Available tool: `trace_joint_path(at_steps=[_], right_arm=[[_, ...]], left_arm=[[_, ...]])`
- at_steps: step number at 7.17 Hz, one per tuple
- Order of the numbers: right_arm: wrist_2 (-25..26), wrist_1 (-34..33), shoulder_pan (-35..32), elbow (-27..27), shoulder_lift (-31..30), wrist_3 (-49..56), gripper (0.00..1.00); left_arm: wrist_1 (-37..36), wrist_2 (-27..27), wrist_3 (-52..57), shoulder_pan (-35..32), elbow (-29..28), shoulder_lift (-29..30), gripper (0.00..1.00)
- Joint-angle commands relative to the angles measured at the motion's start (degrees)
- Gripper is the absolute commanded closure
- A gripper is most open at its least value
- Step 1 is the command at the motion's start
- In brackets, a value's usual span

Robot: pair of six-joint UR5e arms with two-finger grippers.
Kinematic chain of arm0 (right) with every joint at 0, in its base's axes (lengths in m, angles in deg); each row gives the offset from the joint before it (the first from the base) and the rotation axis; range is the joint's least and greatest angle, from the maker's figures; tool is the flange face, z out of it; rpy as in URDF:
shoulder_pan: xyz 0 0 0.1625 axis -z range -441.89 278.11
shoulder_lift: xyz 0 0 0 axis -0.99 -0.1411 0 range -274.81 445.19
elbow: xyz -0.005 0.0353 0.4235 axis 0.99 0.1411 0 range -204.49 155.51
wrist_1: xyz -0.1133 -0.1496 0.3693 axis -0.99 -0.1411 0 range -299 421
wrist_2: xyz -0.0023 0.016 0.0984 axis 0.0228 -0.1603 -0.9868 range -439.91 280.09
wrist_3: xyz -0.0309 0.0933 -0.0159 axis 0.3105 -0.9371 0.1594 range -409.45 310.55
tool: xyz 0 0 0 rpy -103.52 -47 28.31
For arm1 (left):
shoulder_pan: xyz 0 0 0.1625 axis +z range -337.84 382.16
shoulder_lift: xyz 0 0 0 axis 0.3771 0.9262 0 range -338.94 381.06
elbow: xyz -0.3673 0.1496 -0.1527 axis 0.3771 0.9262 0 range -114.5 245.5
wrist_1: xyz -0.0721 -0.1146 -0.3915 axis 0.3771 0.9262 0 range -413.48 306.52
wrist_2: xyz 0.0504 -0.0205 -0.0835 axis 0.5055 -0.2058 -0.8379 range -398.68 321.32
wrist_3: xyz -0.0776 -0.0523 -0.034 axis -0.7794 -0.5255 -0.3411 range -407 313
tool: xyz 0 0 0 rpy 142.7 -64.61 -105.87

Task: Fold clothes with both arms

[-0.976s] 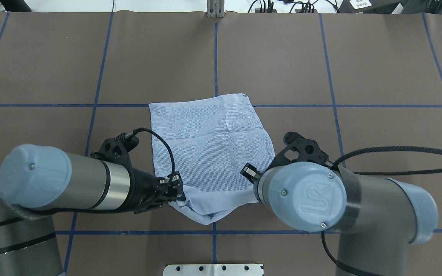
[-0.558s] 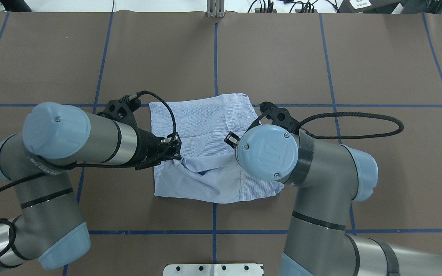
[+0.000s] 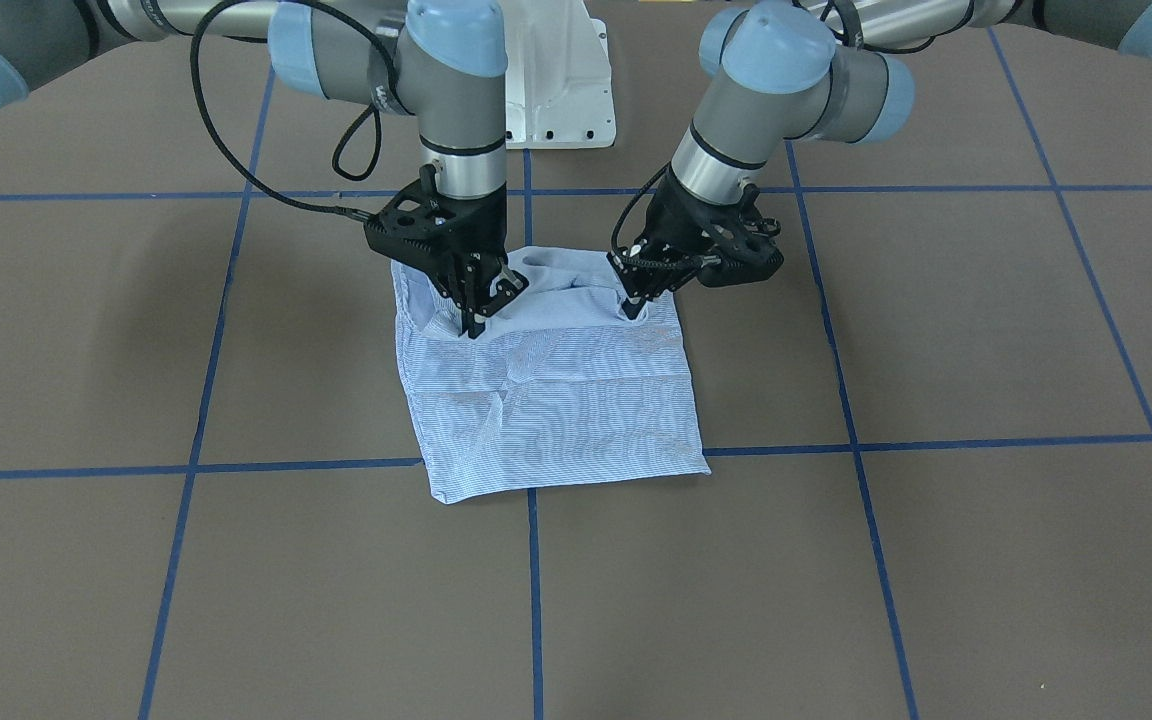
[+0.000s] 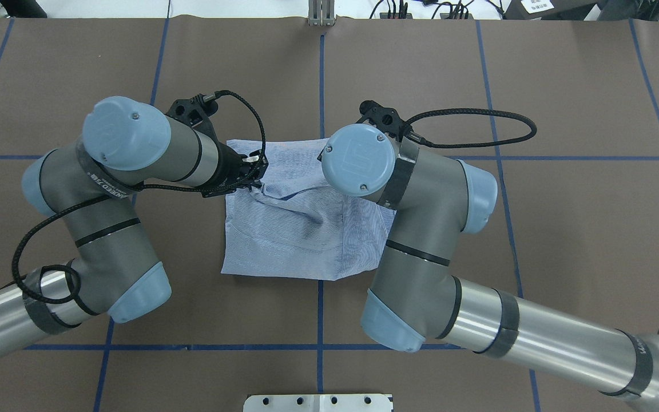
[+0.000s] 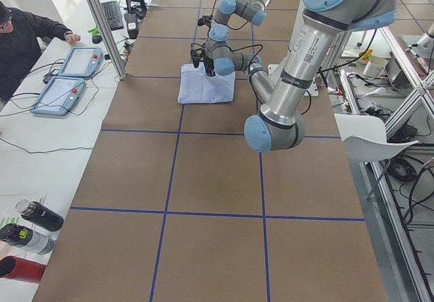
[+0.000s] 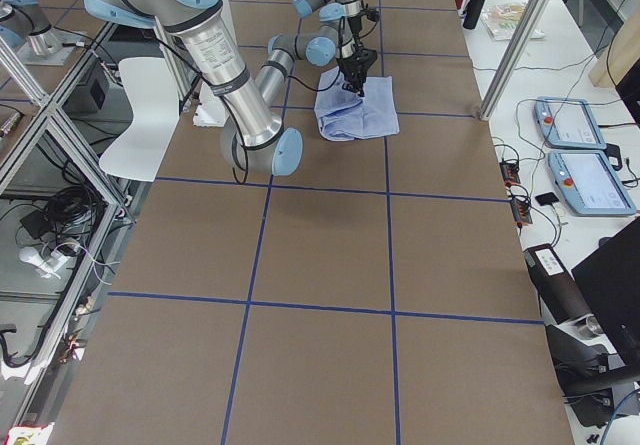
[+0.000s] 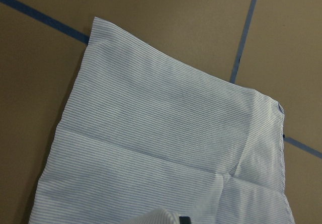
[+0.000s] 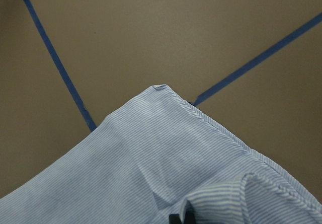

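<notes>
The light blue striped shirt (image 4: 301,229) lies folded in a rough square mid-table, also seen in the front view (image 3: 556,400). My left gripper (image 4: 256,171) is shut on the shirt's lifted edge at its left side; in the front view the left gripper (image 3: 633,303) pinches a raised fold. My right gripper (image 3: 473,322) is shut on the same edge at the other side; overhead it is hidden under its own wrist. Both hold the edge low over the shirt's far half. The wrist views show striped cloth (image 7: 166,133) (image 8: 151,168) just beyond the fingertips.
The brown table mat (image 4: 478,86) carries a blue tape grid. The white pedestal base (image 3: 556,80) is behind the shirt. An operator (image 5: 27,37), teach pendants (image 5: 68,78) and bottles (image 5: 34,227) are along the far side table.
Both grippers have carried the shirt's near edge away from the robot, over the rest of the shirt toward its far edge. The shirt's outline is now shorter.
</notes>
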Motion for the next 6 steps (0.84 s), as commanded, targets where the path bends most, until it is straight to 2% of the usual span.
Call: trace_joint_path(at_steps=[1,2,4,6], right_arm=[[0.0,6.5,-2.3,10.8,3.5,3.4,1.00],[-0.1,6.6,-2.7,13.5,4.8,4.6,1.00],[-0.7,7.8,-4.1,14.9,5.4,7.4,1.00],[-3.1,8.0,-6.4,15.0,6.6,9.2,1.00]], left_arm=[[0.8,0.1,5.3,-1.9,-9.6,3.9,1.00],[2.1,0.1,7.5,-3.1,-13.2,5.1,1.00],[4.7,0.1,12.4,-6.4,-18.6,8.0,1.00],[4.7,-0.3,13.3,-8.4,-19.0,9.8,1.00]])
